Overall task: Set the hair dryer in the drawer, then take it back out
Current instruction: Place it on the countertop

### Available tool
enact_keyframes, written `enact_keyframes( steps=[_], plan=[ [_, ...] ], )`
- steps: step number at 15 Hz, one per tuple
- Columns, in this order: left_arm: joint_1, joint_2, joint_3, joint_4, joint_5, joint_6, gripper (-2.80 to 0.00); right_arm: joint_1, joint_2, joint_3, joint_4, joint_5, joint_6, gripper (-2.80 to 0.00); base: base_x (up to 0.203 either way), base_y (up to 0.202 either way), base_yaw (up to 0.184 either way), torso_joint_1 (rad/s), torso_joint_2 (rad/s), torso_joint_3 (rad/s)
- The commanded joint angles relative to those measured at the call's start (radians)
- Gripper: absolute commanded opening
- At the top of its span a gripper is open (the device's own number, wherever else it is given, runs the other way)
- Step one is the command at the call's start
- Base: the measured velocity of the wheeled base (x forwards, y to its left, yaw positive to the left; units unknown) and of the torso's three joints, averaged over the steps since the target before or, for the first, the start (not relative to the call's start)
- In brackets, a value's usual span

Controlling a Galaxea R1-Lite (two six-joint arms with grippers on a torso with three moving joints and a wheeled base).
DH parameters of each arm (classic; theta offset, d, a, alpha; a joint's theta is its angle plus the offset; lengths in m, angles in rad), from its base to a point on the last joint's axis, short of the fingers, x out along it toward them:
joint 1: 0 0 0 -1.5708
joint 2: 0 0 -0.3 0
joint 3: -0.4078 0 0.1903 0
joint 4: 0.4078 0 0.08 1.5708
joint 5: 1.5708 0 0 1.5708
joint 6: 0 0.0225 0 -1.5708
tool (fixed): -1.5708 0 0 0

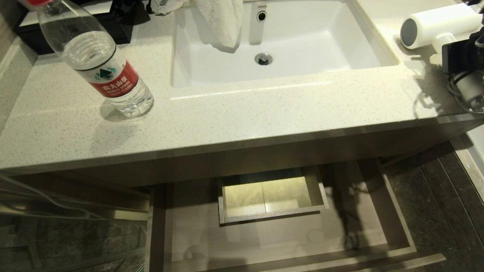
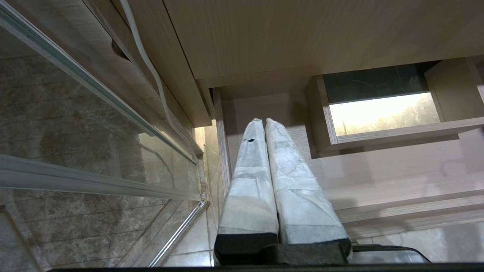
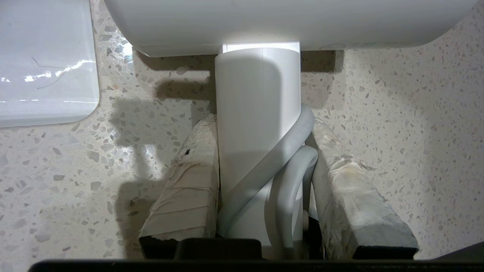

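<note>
The white hair dryer [image 1: 438, 24] lies across the speckled counter's far right corner, its dark grey end face turned toward the sink. My right gripper [image 3: 263, 122] is shut on its white handle [image 3: 257, 105], with a loop of the cord [image 3: 295, 170] pinched between one finger and the handle. Whether the barrel touches the counter cannot be told. Below the counter the wood-grain drawer [image 1: 245, 241] stands pulled out with nothing in it. My left gripper [image 2: 263, 121] is shut and holds nothing, parked low beside the drawer's [image 2: 397, 170] left side.
A clear red-labelled water bottle [image 1: 102, 64] stands on the counter's [image 1: 227, 113] left part. The white sink [image 1: 340, 45] fills the middle, a towel [image 1: 223, 19] draped over its back rim. The drawer has a boxed cut-out [image 1: 270, 196] mid-floor. A glass panel [image 2: 75, 113] stands left.
</note>
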Motion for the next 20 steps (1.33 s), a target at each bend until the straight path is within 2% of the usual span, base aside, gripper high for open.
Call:
enact_keyframes(
  steps=[1, 15, 17, 18, 19, 20],
  plan=[
    [0.000, 0.002, 0.000, -0.001, 0.000, 0.000, -2.80, 0.000, -0.002, 0.007, 0.000, 0.000, -0.005, -2.80, 0.000, 0.000, 0.000, 0.000, 0.00, 0.000],
    [0.000, 0.002, 0.000, -0.001, 0.000, 0.000, -2.80, 0.002, -0.022, 0.001, -0.008, 0.008, -0.019, -2.80, 0.000, 0.000, 0.000, 0.000, 0.00, 0.000],
    [0.000, 0.001, 0.000, -0.001, 0.000, 0.000, -2.80, 0.000, -0.030, -0.002, 0.004, 0.005, -0.043, -2.80, 0.000, 0.000, 0.000, 0.000, 0.00, 0.000],
    [0.000, 0.000, 0.000, -0.001, 0.000, 0.000, -2.80, 0.000, -0.034, 0.009, 0.004, 0.003, -0.044, -0.27, 0.000, 0.000, 0.000, 0.000, 0.00, 0.000],
    [0.000, 0.002, 0.000, 0.000, 0.000, 0.000, -2.80, 0.000, -0.034, 0.006, 0.009, 0.005, -0.048, 0.00, 0.000, 0.000, 0.000, 0.000, 0.00, 0.000],
    [0.000, 0.000, 0.000, -0.001, 0.000, 0.000, -2.80, 0.000, -0.034, 0.006, 0.005, 0.005, -0.049, 0.00, 0.000, 0.000, 0.000, 0.000, 0.00, 0.000]
  ],
)
